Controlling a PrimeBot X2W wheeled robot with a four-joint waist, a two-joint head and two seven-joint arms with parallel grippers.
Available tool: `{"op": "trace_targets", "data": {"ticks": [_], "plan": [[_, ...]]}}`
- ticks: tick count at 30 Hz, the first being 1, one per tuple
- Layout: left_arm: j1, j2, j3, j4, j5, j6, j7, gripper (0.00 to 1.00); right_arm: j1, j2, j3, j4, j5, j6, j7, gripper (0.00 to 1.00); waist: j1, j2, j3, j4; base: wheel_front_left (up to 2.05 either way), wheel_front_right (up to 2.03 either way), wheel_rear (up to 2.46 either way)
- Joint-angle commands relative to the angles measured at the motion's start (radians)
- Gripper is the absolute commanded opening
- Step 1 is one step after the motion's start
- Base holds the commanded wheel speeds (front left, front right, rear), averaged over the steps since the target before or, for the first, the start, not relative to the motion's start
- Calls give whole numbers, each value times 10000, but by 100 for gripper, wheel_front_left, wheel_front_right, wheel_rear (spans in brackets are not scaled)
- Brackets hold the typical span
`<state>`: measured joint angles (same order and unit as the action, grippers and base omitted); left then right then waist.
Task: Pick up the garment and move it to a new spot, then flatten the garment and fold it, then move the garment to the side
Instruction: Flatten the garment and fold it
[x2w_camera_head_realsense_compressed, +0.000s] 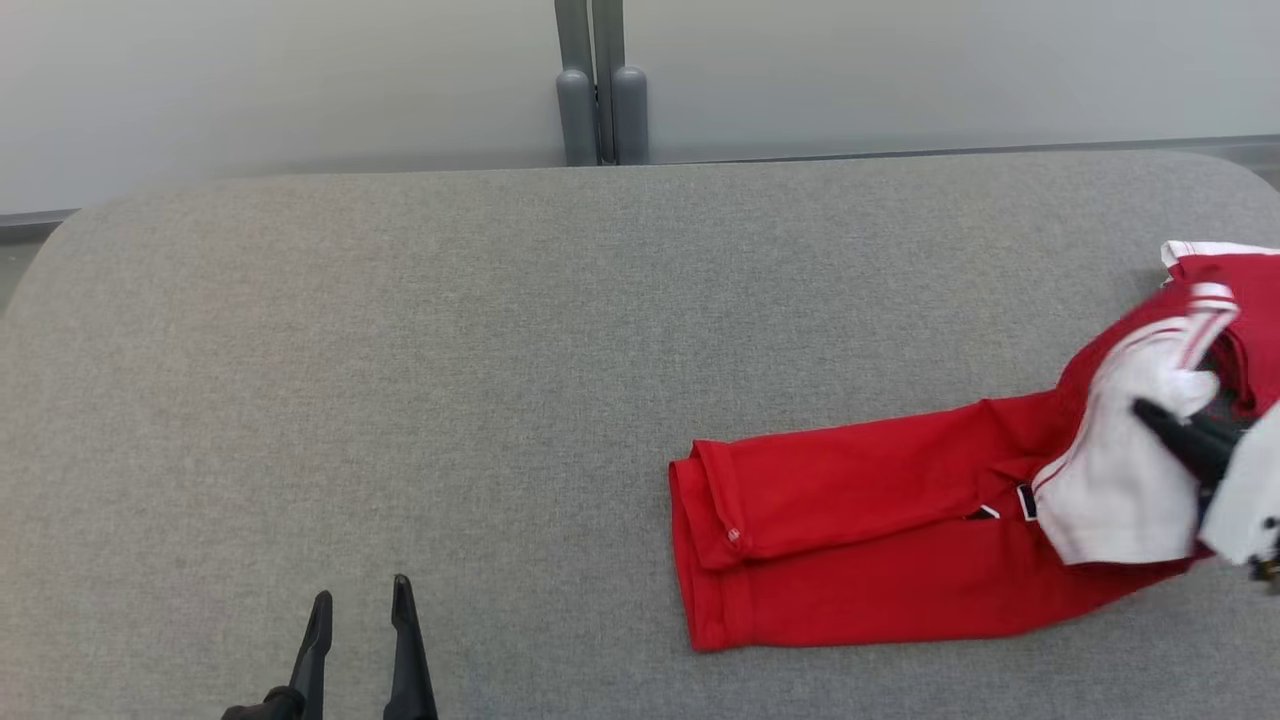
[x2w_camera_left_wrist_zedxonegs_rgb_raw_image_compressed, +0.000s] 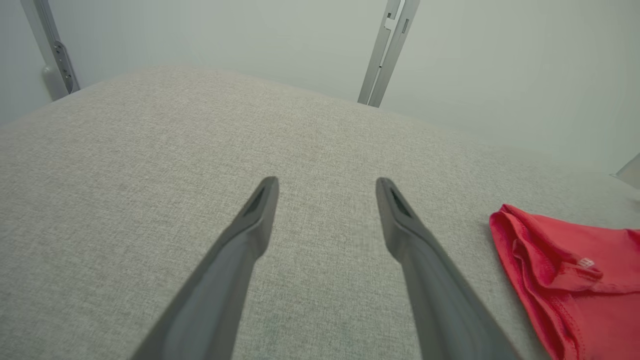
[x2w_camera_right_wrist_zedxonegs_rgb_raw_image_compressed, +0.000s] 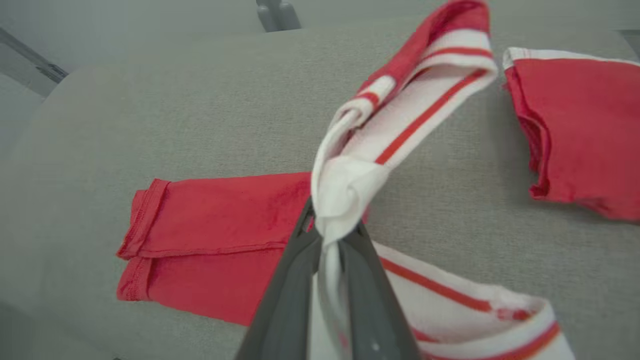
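The grey padded table (x2w_camera_head_realsense_compressed: 400, 350) spans the head view. The garment (x2w_camera_head_realsense_compressed: 880, 540), red with a white striped panel, lies on the table toward 3 o'clock, its folded red hem pointing to 9 o'clock and its white part bunched at the right edge. The right gripper (x2w_camera_head_realsense_compressed: 1150, 412) comes in from 3 o'clock and is pinched tight on a fold of that white fabric (the right wrist view shows the cloth (x2w_camera_right_wrist_zedxonegs_rgb_raw_image_compressed: 215, 220) gathered into a knot between the closed gripper (x2w_camera_right_wrist_zedxonegs_rgb_raw_image_compressed: 332, 230) tips and lifted off the table). The left gripper (x2w_camera_head_realsense_compressed: 361, 590) sits at 7 o'clock, spread wide and holding nothing, with the garment well apart at its 2 o'clock.
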<state>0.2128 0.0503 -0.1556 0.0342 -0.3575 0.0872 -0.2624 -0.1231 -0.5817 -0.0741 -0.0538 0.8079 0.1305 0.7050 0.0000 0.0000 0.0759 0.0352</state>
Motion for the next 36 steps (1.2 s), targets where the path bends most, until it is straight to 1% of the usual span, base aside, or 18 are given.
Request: {"op": "trace_targets", "data": {"ticks": [1,4,8,10,12,14,19,20,21,22,23,24,26,28,31,33,35,36], "plan": [[-111,14,-84,2,66,-39,-25,100,-14,483,470,-338,-107,2,221,0,0,0,93,94,0,0,0],[-343,14,-254,14,94,-36,-27,100,-357,1656,1552,-462,-525,2,373,0,0,0,327,179,0,0,0],[-480,14,-492,164,74,-32,-26,100,-462,3192,2443,395,-1257,2,-215,0,0,0,488,401,0,0,0],[-552,14,-625,248,107,-29,-26,100,-429,3734,2615,866,-1553,2,-598,0,0,0,534,518,0,0,0],[-599,13,-713,298,90,5,-27,100,-426,4230,2719,1278,-1763,2,-948,0,0,0,562,585,0,0,0],[-596,13,-779,327,82,21,-26,100,-428,4535,2841,1596,-1866,2,-1156,0,0,0,558,631,0,0,0],[-533,13,-796,374,63,65,-26,100,-626,4956,2860,2102,-2030,2,-1654,0,0,0,575,618,0,0,0],[-521,13,-815,390,78,48,-26,100,-686,5038,2854,2175,-2009,2,-1782,22,0,0,557,610,0,0,0],[-515,13,-823,409,99,33,-26,100,-725,5103,2878,2232,-1936,2,-1876,34,0,0,539,604,0,0,0],[-509,13,-828,431,127,17,-27,100,-766,5177,2912,2270,-1839,2,-2022,43,0,0,511,593,0,0,0],[-504,13,-828,443,138,16,-26,100,-790,5217,2918,2312,-1711,2,-2135,65,0,0,487,577,0,0,0],[-493,13,-825,454,152,15,-26,100,-817,5248,2966,2351,-1508,2,-2264,100,0,0,449,556,0,0,0],[-435,13,-799,473,196,-7,-26,100,-898,5290,3232,2320,-964,2,-2460,100,0,0,370,491,0,0,0],[-343,13,-758,501,281,-46,-27,100,-930,5308,3757,2183,61,2,-2845,100,0,0,277,404,0,0,0],[-216,13,-718,549,308,-78,-26,100,-1005,5296,4568,2029,880,2,-3369,100,0,0,107,255,0,0,0],[-145,13,-654,543,350,-94,-27,100,-993,5282,4915,1900,968,2,-3808,100,0,0,-65,137,0,0,0],[-76,14,-585,505,437,-155,-26,100,-863,5276,4977,1708,389,2,-4334,100,0,0,-247,33,0,0,0],[-34,13,-529,473,475,-168,-27,100,-798,5097,4954,1559,-191,2,-4762,100,0,0,-358,-33,0,0,0]]}}
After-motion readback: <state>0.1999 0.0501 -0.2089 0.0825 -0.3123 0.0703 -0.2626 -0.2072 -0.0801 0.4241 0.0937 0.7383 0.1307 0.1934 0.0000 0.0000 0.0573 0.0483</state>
